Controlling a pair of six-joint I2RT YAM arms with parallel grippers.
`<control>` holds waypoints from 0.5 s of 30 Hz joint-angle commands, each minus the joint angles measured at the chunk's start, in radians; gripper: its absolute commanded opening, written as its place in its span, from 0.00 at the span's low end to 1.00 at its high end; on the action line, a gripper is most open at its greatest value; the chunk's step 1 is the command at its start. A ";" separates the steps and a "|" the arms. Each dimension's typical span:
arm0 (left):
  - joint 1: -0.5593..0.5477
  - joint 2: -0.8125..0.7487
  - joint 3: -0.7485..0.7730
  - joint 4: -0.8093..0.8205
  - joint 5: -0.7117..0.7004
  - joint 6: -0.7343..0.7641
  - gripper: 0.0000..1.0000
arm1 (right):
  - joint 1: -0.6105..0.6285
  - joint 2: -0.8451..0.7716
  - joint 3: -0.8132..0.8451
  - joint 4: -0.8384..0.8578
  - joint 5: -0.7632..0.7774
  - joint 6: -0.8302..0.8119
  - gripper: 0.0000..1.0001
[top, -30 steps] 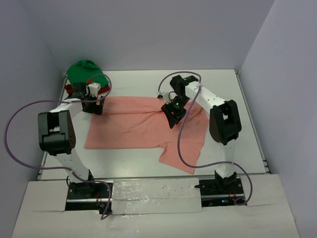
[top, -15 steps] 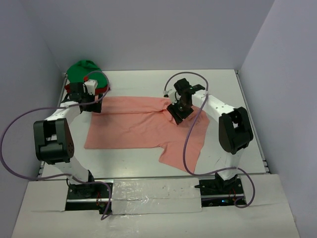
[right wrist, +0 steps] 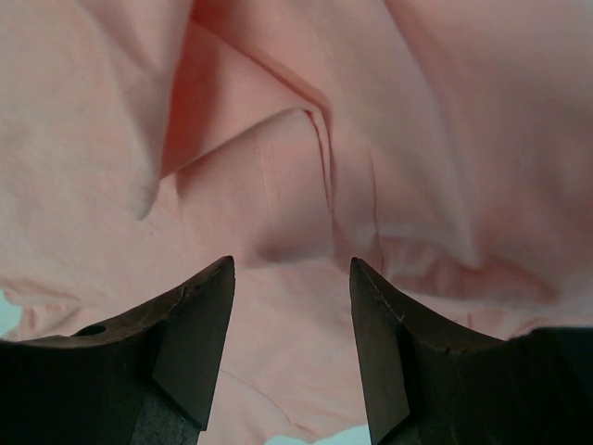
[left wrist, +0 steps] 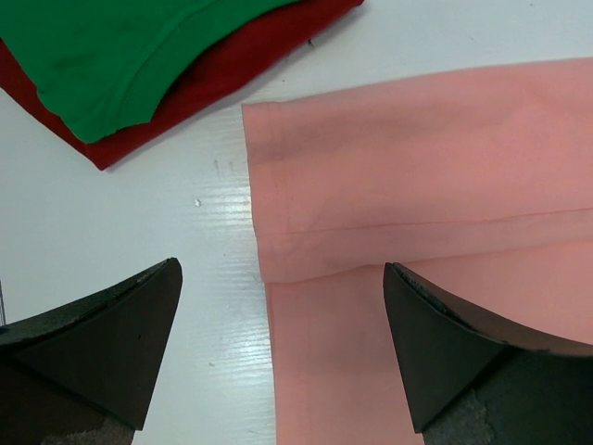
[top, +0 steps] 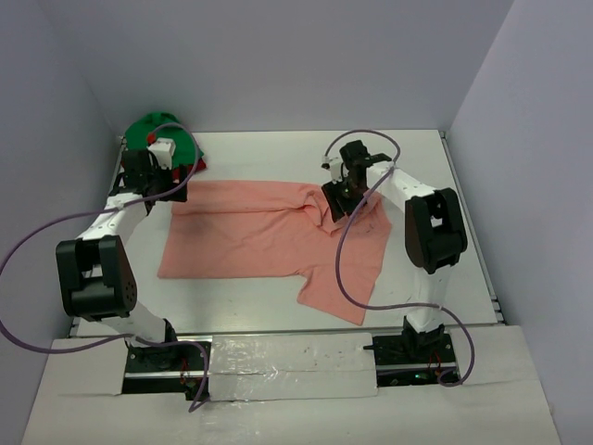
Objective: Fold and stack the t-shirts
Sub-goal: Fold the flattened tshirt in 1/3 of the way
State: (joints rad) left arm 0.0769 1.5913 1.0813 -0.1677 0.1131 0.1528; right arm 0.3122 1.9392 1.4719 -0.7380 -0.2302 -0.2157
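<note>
**Salmon-toned pink shirt (top: 259, 236) approached at two points**

The pink shirt is spread on the table (top: 426, 158), with its far side already folded over in a long strip. The green shirt (top: 153, 130) is piled on the dark red shirt (left wrist: 236, 60) just beyond the pink shirt's far left corner. The left claw (left wrist: 280, 271) is held wide open and empty across that corner's edge. One finger is over bare table and the other over cloth, presumably so the edge can be pinched. The right claw (right wrist: 292, 264) is parted and empty too. It is set over a raised crease near the pink shirt's far right side, likely so that ridge can be gripped.
</note>
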 commanded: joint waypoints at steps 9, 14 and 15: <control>0.001 -0.045 -0.012 0.005 0.019 -0.013 0.99 | -0.064 0.053 0.028 -0.097 -0.207 0.027 0.59; 0.003 -0.048 -0.009 0.004 0.025 -0.016 0.99 | -0.068 0.046 0.022 -0.090 -0.238 0.012 0.57; 0.001 -0.051 -0.012 0.005 0.026 -0.016 0.99 | -0.068 0.046 0.022 -0.090 -0.248 0.007 0.57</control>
State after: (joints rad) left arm 0.0769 1.5871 1.0725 -0.1753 0.1146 0.1478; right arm 0.2520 2.0006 1.4727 -0.8139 -0.4252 -0.1970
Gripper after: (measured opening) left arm 0.993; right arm 0.574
